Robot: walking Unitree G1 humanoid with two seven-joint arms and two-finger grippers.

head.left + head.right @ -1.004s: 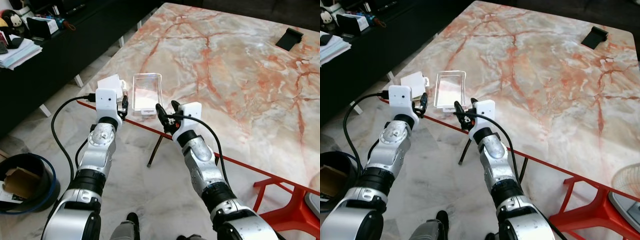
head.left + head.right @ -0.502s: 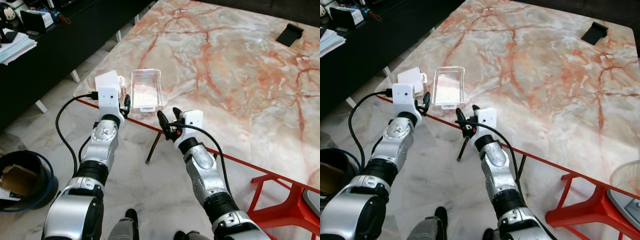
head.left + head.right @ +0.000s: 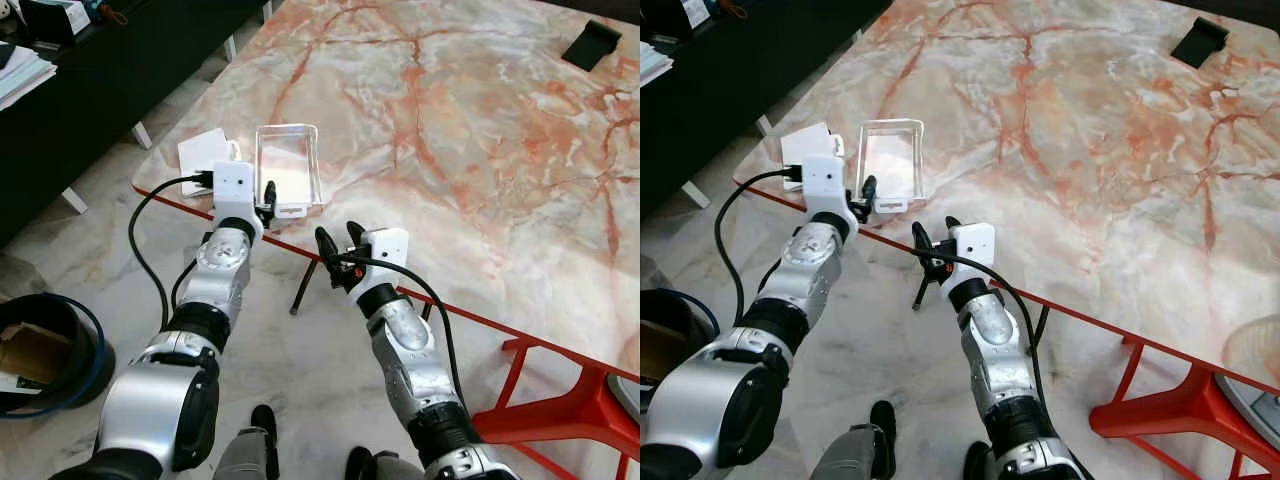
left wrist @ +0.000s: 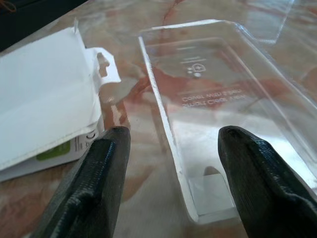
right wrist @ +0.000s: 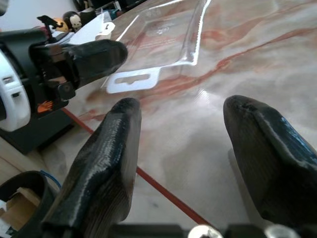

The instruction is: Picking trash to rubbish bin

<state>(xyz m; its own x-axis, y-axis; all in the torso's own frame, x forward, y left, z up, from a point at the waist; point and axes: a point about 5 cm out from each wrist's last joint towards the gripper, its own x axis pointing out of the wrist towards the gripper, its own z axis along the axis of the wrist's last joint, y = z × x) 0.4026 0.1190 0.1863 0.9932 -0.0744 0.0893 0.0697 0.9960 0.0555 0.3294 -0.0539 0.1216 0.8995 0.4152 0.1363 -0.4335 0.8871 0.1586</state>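
White box (image 3: 203, 152) beside clear tray (image 3: 288, 180) — bin (image 3: 45, 350) on floor.

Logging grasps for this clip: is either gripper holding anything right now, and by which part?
Nothing is held. The left gripper is open at the near end of the clear package without closing on it; the right gripper is open at the table edge.

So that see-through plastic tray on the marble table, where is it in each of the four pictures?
Left eye view: the clear plastic tray lies near the table's red edge, just ahead of the left gripper.
Right eye view: same spot, upper left.
Left wrist view: it lies close ahead, beyond the open fingers.
Right wrist view: farther off, hang tab toward the camera.
Shared landmark: the white cardboard box beside it.
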